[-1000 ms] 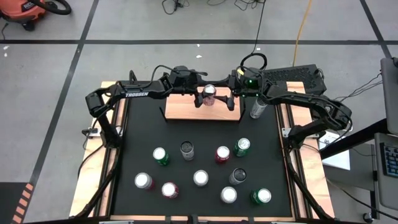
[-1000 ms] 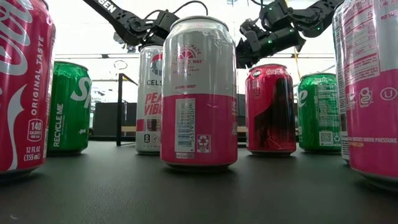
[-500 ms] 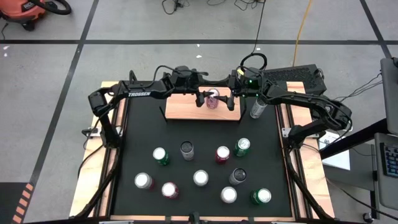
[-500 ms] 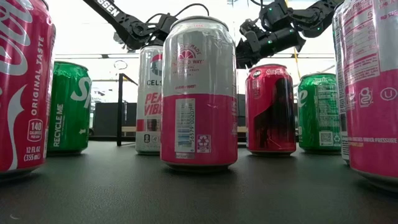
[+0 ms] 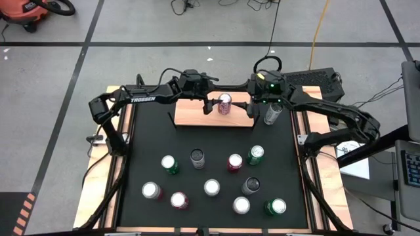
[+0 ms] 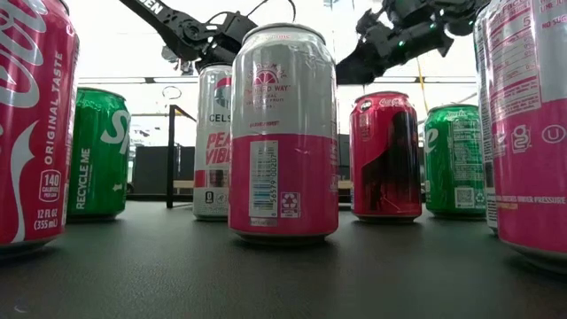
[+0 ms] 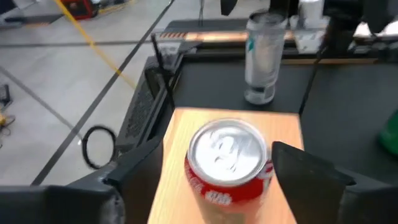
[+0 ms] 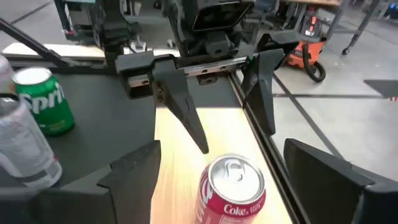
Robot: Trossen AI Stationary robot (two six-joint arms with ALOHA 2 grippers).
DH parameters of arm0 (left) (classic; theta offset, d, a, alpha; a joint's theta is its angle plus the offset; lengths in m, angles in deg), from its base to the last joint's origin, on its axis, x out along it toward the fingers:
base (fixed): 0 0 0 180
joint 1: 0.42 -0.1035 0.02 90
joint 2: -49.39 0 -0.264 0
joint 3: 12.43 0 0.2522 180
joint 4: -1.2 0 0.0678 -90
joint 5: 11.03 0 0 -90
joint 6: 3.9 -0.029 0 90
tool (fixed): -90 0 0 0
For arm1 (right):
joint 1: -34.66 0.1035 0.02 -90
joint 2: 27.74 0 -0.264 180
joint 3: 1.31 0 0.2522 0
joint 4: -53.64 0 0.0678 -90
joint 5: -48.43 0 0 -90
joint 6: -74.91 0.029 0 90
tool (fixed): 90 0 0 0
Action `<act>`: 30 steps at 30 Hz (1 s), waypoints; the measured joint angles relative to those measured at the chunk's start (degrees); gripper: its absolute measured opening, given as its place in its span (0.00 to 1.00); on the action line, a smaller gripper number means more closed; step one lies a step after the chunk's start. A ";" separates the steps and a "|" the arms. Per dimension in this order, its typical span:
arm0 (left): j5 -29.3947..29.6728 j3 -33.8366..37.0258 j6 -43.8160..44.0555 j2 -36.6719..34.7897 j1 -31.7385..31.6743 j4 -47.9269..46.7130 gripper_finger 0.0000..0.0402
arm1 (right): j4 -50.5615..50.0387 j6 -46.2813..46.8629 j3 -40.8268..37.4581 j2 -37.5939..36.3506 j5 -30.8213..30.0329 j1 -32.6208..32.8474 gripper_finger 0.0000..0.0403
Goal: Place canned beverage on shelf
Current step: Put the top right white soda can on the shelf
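Observation:
A red cola can (image 5: pixel 224 103) stands upright on its base on the light-brown wooden shelf (image 5: pixel 195 115) at the far middle of the black mat. My left gripper (image 5: pixel 214 102) is open just left of the can. Its fingers (image 8: pixel 186 118) end on either side of the can (image 7: pixel 227 158) without touching it. My right gripper (image 5: pixel 252 107) is open to the can's right and higher up. In the right wrist view its fingers (image 8: pixel 134 168) stand wide of the can (image 8: pixel 233 186).
A tall silver can (image 5: pixel 272 113) stands on the mat just right of the shelf, under my right arm. Several cans (image 5: pixel 211 187), red, green, silver and dark, stand on the near half of the mat. Narrow wooden strips (image 5: pixel 126 141) edge the mat.
My left gripper has opened and let go of the red can, which shifted slightly toward the table's right and now stands on the shelf. My right gripper has risen and drawn back toward the table's right edge, still open.

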 joint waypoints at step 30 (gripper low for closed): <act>-4.43 0.00 0.37 5.60 -1.30 4.05 0.93 | -6.27 -0.29 -1.97 -3.93 0.15 6.76 0.79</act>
